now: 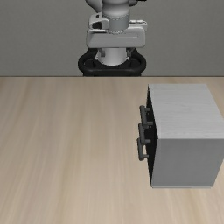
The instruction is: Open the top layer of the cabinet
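A pale grey cabinet [185, 131] stands on the wooden table at the exterior view's right. Its dark front faces the exterior view's left, with dark handle bars [142, 136] sticking out from that side. The top layer sits right under the cabinet's lid, and its front looks about level with the layers below. My gripper [115, 45] hangs at the back centre, in front of the robot base and high above the table. It is well away from the cabinet, up and to the left of the handles, and touches nothing.
The black robot base [112, 66] stands at the table's far edge. Bare wooden tabletop [70, 149] stretches from the cabinet's front towards the exterior view's left. A grey wall lies behind the table.
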### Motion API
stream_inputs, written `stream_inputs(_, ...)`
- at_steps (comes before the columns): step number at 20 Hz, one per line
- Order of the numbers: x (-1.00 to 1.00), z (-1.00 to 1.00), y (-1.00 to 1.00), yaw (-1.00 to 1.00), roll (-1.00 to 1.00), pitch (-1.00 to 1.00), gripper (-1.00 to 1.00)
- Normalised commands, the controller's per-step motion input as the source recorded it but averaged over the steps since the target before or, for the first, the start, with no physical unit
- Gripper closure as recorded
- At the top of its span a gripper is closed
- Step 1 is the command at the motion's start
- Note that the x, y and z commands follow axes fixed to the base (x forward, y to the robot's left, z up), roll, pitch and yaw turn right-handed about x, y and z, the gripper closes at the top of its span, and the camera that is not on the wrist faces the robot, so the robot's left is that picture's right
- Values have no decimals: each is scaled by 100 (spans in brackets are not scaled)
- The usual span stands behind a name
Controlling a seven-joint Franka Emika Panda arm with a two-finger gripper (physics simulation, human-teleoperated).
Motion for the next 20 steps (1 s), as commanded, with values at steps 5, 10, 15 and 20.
stream_inputs(5, 80, 0, -20, 0, 0, 0, -100)
stream_inputs(10, 100, 0, 0, 0, 0, 0, -100)
stream_inputs(15, 100, 0, 0, 0, 0, 0, -100)
stream_inputs(20, 80, 0, 0, 0, 4, 0, -100)
